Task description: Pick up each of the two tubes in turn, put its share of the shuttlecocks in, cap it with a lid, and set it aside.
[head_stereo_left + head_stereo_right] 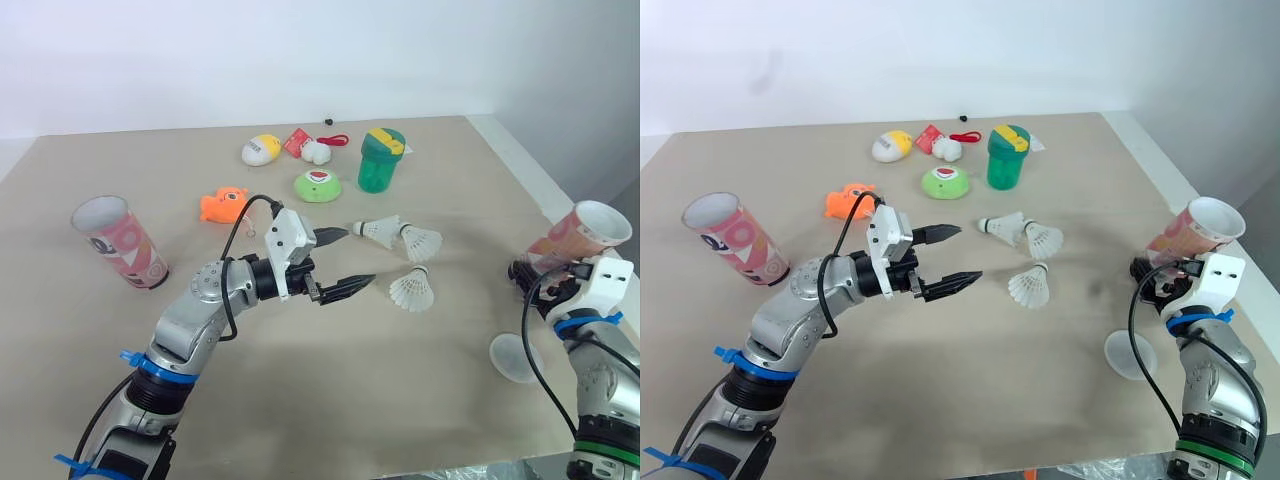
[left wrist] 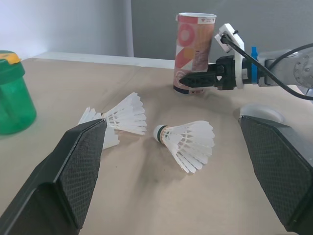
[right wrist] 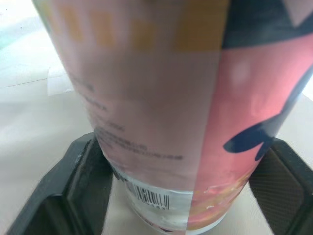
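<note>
Three white shuttlecocks (image 1: 380,228) (image 1: 420,240) (image 1: 412,290) lie mid-table. My left gripper (image 1: 358,256) hovers open just left of them, its fingers (image 2: 73,176) spread wide with nothing between. A pink patterned tube (image 1: 120,243) stands open-topped at the far left. A second pink tube (image 1: 578,240) stands near the right edge, and my right gripper (image 1: 525,275) is shut on its base, one finger (image 3: 88,181) pressed to each side. A translucent lid (image 1: 515,358) lies on the table in front of that tube.
A green lidded cup (image 1: 381,160), a green round toy (image 1: 317,185), an orange fish toy (image 1: 222,205), a yellow-white toy (image 1: 261,149) and small red and white items (image 1: 305,145) sit behind the shuttlecocks. The table's right edge (image 1: 530,170) runs close to the right tube.
</note>
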